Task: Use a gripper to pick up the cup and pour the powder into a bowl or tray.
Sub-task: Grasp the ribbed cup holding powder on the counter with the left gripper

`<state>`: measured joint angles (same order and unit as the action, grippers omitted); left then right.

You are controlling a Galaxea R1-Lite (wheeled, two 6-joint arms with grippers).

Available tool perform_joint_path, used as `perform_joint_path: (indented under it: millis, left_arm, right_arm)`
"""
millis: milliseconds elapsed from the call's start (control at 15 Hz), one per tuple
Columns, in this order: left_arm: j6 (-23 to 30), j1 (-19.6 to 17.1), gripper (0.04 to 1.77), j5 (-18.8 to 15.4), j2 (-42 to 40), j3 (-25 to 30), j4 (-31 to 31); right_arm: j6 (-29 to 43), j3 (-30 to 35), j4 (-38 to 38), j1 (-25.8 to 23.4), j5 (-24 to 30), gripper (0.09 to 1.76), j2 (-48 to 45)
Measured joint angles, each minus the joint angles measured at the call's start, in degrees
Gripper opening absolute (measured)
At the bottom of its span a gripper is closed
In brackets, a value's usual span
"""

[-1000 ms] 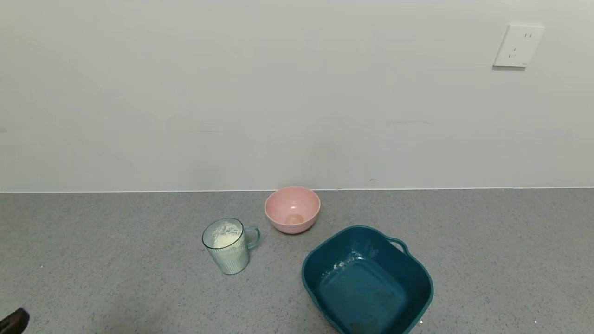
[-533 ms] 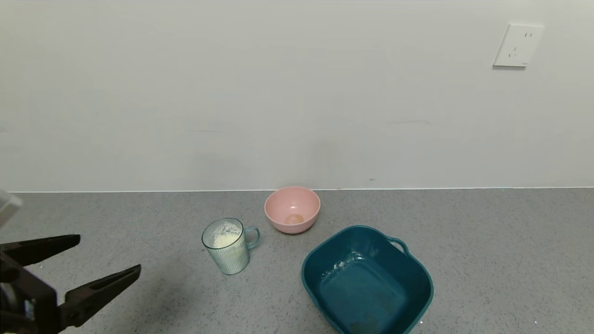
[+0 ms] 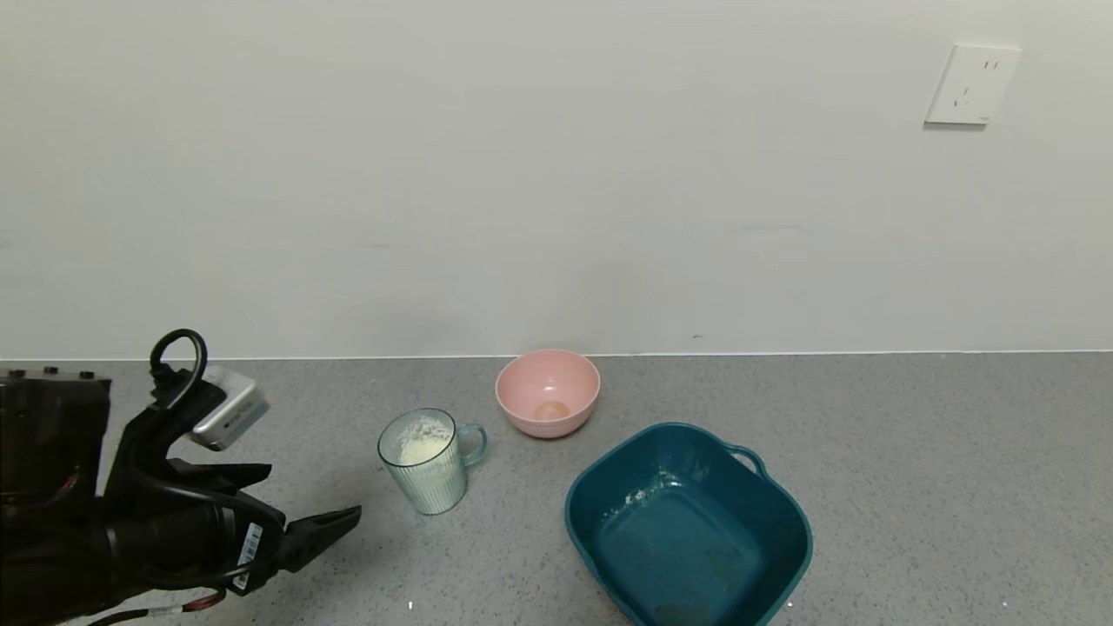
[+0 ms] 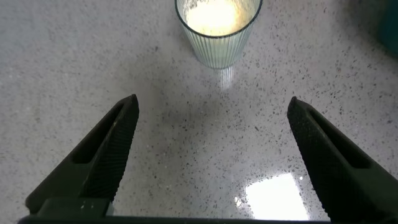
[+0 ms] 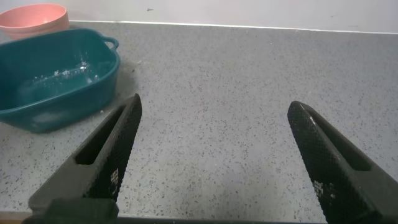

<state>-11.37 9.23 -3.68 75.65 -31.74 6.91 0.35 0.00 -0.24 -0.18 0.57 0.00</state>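
Note:
The clear ribbed cup [image 3: 432, 474] stands upright on the grey counter, handle towards the pink bowl, with white powder [image 3: 420, 443] heaped inside. The dark teal basin [image 3: 783, 504] sits to its right with only a few powder specks [image 3: 639, 497] in it. My left gripper [image 3: 313, 491] is open and empty, well above the counter to the left of the cup, fingers pointing at it. In the left wrist view the cup [image 4: 217, 37] stands beyond the open gripper [image 4: 212, 102]. My right gripper [image 5: 214, 102] is open and empty over bare counter, right of the basin [image 5: 56, 74], outside the head view.
A small pink bowl [image 3: 548, 400] stands behind the cup and basin near the wall; it also shows in the right wrist view [image 5: 34, 18]. A white socket [image 3: 971, 85] is on the wall. Grey speckled counter [image 3: 913, 452] stretches to both sides.
My left arm has come in from the bottom left corner and moved right towards the cup, staying open. The cup, bowl and basin have not moved.

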Motion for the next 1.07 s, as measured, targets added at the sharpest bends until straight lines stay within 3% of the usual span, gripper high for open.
perform_joint_path:
  millis: [200,667,1067]
  left_arm:
    - [-0.3,0.0,1.72,-0.1,5.4,2.0,5.0]
    - [-1.4,0.2,1.72,-2.4,16.7,9.0,23.9]
    - [-1.2,0.2,1.72,-2.8,23.8,10.8,31.7]
  right_arm:
    - [0.0,0.0,0.0,0.0,0.0,1.71,0.0]
    - [0.0,0.0,0.0,0.0,0.0,1.71,0.0]
    - [0.0,0.0,0.0,0.0,0.0,1.71,0.0]
